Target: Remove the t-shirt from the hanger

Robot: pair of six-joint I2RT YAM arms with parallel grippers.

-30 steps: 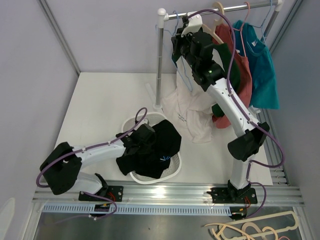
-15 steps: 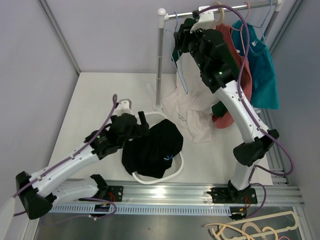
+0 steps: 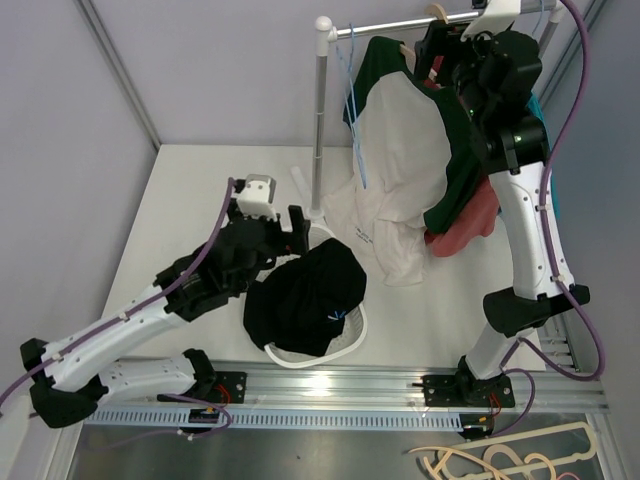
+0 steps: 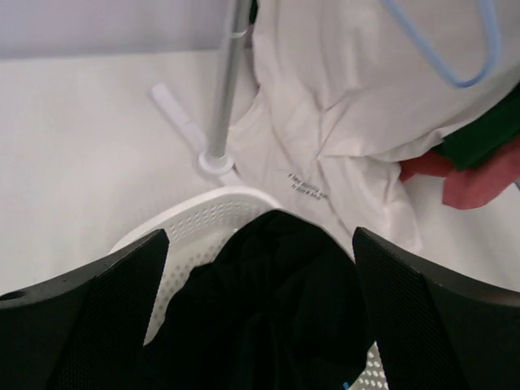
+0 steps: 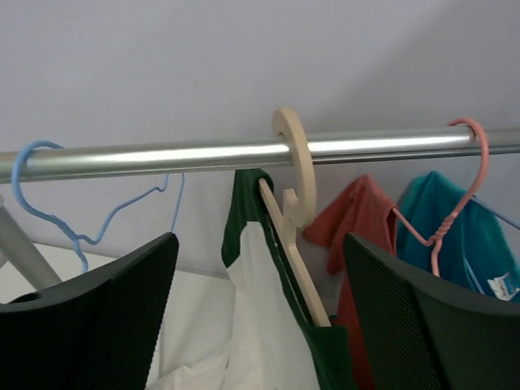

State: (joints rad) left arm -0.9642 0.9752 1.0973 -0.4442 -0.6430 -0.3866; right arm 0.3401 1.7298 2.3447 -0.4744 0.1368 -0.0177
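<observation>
Top external: dark green t-shirt (image 3: 383,58), white-lined, draped limp on cream wooden hanger (image 5: 305,187), hooked over shiny metal rail (image 5: 162,154).
Right hand (image 5: 260,244) released near rail, grasping nothing; left hand (image 4: 260,244) released over perforated white plastic basket (image 4: 195,223) holding crumpled black cloth (image 4: 276,301). Red garment (image 5: 366,211) and teal garment (image 5: 439,203) hang alongside. Matte white surface (image 3: 200,190), pale grey walls (image 3: 220,70).

Nothing actually readable here. The white shirt (image 4: 325,154) has a line of tiny black print, but it's too small.
</observation>
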